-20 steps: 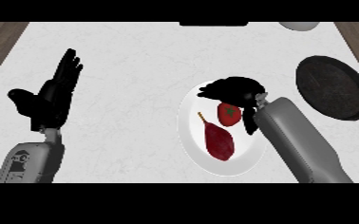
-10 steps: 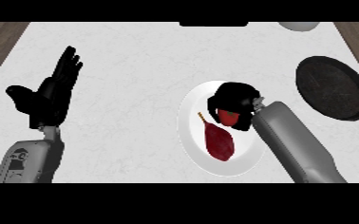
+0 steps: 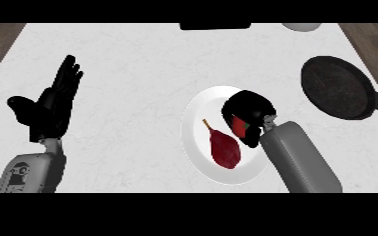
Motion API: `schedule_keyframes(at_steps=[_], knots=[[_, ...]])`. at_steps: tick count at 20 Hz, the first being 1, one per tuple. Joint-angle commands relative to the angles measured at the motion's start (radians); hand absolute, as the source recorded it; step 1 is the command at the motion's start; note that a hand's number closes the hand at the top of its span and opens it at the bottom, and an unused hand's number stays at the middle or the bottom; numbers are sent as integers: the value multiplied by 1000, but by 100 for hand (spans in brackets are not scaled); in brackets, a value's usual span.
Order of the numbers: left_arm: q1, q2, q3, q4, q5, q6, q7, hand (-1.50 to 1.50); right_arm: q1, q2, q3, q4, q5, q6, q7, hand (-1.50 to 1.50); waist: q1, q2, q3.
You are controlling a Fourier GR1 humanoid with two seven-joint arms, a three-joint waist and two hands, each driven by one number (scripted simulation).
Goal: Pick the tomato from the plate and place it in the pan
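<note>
Right hand (image 3: 249, 114) has its fingers curled on the tomato (image 3: 240, 125) on the plate (image 3: 201, 111), so I'd lift straight up, then swing to the pan (image 3: 337, 86) at 2 o'clock, while the left hand (image 3: 50, 106) rests at 9 o'clock, fingers straight and apart.

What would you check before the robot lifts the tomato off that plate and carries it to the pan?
1. Right hand curled round the tomato: ok, only a red sliver shows under the fingers.
2. Tomato off the plate yet: cannot tell, the hand hides its underside.
3. Dark red item on the plate away from the hand: ok, it lies beside it, nearer the robot.
4. Pan free to receive: ok, nothing shows inside it.
5. Path from plate to pan: ok, bare counter lies between them.
6. Left hand out of the way: ok, open and resting at the view's left.
</note>
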Motion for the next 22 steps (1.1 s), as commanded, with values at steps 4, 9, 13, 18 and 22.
schedule_keyframes(at_steps=[4, 9, 13, 18, 22], knots=[[18, 16, 24, -6, 2, 6, 1, 0, 187, 122, -124, -246, 30, -211, 421, 150, -41, -7, 2], [2, 3, 15, -6, -4, 14, 4, 0, 242, 124, -23, -574, 37, -302, 599, 150, -12, -1, 2], [-14, 33, 44, 15, 26, -29, -20, 0, 301, 125, 8, -820, 25, -278, 739, 150, 8, 10, 2], [-14, -19, -2, 33, -4, -17, -40, 0, 260, 125, -117, -920, 4, -259, 771, 150, 32, 19, 3], [-19, -13, 12, 39, 14, -29, -44, 0, 255, 125, -307, -900, -230, -367, 707, 150, 32, 22, 5]])
